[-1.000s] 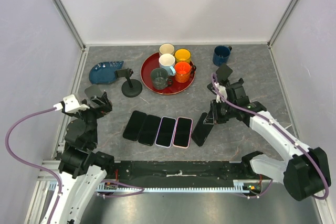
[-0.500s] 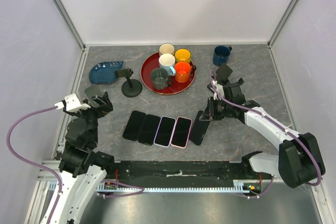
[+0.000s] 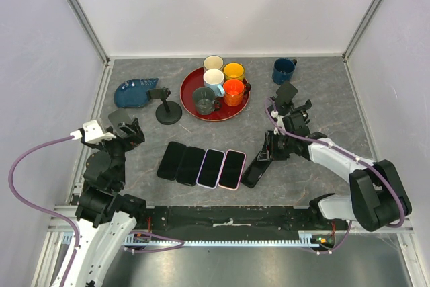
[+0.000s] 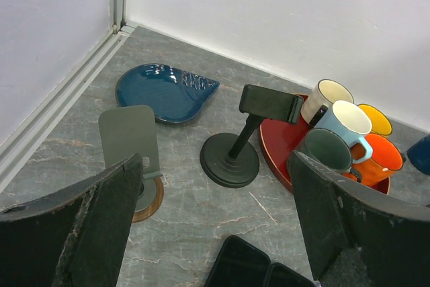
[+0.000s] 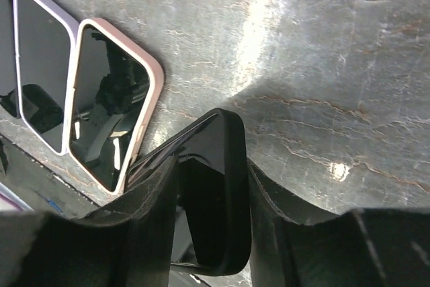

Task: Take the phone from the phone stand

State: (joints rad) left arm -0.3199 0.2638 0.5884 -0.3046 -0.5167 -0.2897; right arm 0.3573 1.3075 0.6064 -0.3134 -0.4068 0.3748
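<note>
Black phone [image 5: 215,186] half hidden between jaws

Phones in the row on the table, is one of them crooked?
Yes. The glossy black phone at the right end of the row looks tilted up on one side, between the right gripper's fingers. The four other dark-screened phones lie flat, side by side. It is unclear whether the gripper is gripping it.

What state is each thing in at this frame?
Black phone, tilted, off any stand.
Right claw, straddling it; grip unclear.
Left claw, open, empty.
Four phones, flat in a row.
Black stand, empty.
Tray mugs, upright.
Blue mug, upright.
</note>
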